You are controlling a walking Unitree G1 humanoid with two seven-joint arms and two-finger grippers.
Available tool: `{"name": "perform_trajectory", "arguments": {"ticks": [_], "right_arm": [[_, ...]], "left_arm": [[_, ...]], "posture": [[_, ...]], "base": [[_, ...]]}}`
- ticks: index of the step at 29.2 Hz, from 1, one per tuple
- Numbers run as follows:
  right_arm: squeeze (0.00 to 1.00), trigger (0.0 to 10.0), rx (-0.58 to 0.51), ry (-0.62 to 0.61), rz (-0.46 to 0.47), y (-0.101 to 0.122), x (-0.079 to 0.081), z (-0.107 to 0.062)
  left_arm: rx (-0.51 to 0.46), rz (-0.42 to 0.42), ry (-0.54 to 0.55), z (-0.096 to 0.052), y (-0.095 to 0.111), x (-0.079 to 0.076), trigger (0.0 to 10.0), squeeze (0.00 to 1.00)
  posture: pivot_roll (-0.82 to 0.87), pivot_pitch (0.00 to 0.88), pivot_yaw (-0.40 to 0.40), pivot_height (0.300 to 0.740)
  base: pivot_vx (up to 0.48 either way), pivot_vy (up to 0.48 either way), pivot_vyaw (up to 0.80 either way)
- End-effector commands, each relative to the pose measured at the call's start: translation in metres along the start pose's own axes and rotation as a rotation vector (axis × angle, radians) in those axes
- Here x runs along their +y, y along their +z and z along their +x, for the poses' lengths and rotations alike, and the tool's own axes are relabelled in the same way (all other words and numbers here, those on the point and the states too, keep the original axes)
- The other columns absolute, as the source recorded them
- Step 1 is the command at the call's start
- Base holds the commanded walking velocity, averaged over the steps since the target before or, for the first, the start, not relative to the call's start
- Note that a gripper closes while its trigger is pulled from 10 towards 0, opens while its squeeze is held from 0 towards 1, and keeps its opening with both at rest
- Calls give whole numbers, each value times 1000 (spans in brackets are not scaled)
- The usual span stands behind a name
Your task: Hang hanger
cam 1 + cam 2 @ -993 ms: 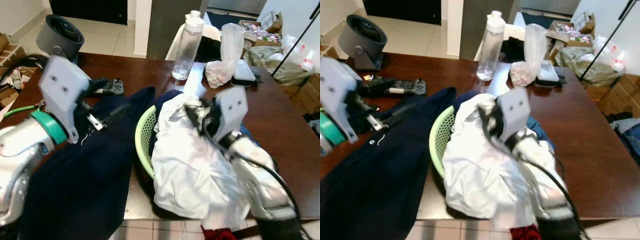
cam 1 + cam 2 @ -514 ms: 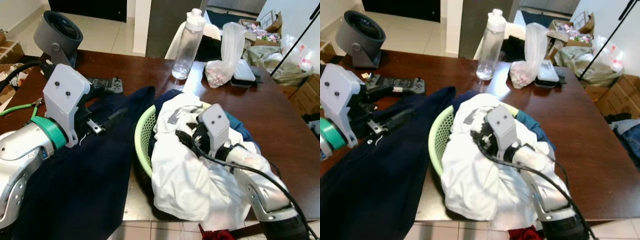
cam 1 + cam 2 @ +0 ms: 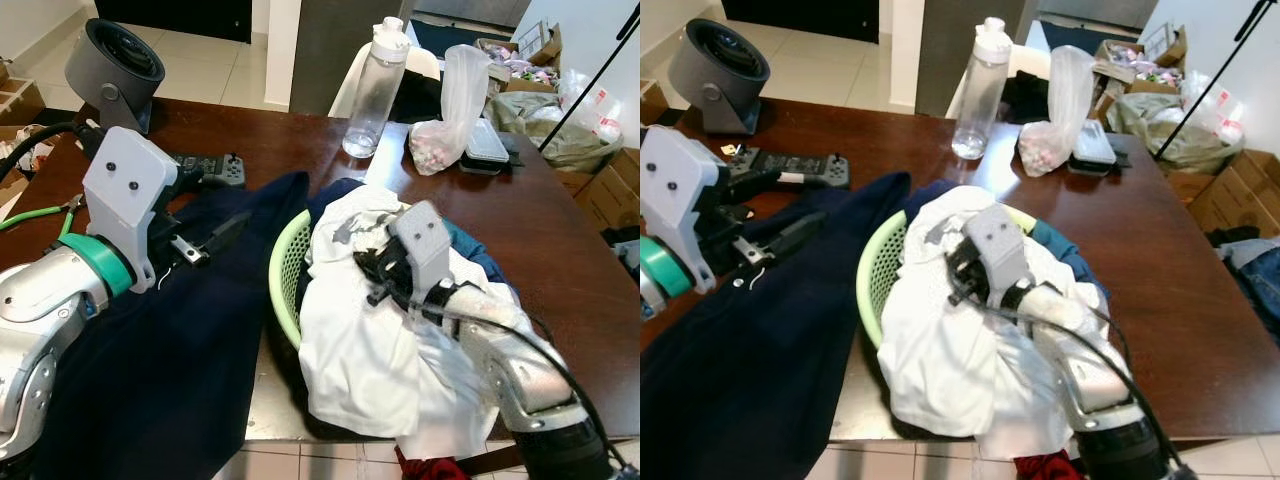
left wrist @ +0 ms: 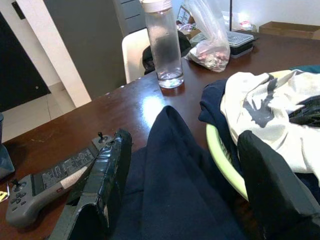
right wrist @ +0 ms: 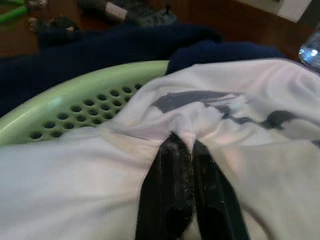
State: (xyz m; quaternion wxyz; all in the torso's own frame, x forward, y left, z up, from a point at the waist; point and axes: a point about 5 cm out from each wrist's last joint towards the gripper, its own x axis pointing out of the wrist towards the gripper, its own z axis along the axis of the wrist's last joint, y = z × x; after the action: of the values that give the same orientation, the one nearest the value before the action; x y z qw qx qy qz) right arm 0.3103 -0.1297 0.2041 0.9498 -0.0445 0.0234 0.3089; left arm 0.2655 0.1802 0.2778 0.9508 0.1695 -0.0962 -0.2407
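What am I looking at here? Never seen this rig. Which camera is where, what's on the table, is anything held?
It is a humanoid robot with two silver arms. Two pictures come from its head, looking down at a brown table; the other two come from its wrists, looking along the black fingers. On the table: a green basket heaped with a white shirt, a dark blue garment draped beside it, a clear bottle, a plastic bag and a grey controller. The right gripper is shut, pinching a fold of the shirt. The left gripper is open over the blue garment.
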Motion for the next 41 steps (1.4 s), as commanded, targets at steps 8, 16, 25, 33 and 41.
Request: {"name": "perform_trajectory", "arguments": {"ticks": [8,16,25,33,41], "right_arm": [[0,10000,-868,508,494,128,9,-62],[0,10000,-861,786,498,139,26,-72],[0,10000,-897,948,491,165,34,-83],[0,10000,-946,1063,452,191,33,-97],[0,10000,-972,1189,433,220,32,-97]], "left_arm": [[-24,-93,20,5,-4,4,10000,0],[-380,-472,-158,15,27,7,10000,0],[-278,-373,-249,45,13,-6,10000,0],[-110,-231,-375,57,-14,-11,10000,0],[-84,-106,-656,64,-21,-40,10000,0]], "posture": [[116,83,-9,740],[110,74,-14,740],[98,65,-9,740],[85,60,10,740],[77,46,7,740]], "base": [[0,0,0],[0,0,0],[0,0,0],[0,0,0],[0,0,0]]}}
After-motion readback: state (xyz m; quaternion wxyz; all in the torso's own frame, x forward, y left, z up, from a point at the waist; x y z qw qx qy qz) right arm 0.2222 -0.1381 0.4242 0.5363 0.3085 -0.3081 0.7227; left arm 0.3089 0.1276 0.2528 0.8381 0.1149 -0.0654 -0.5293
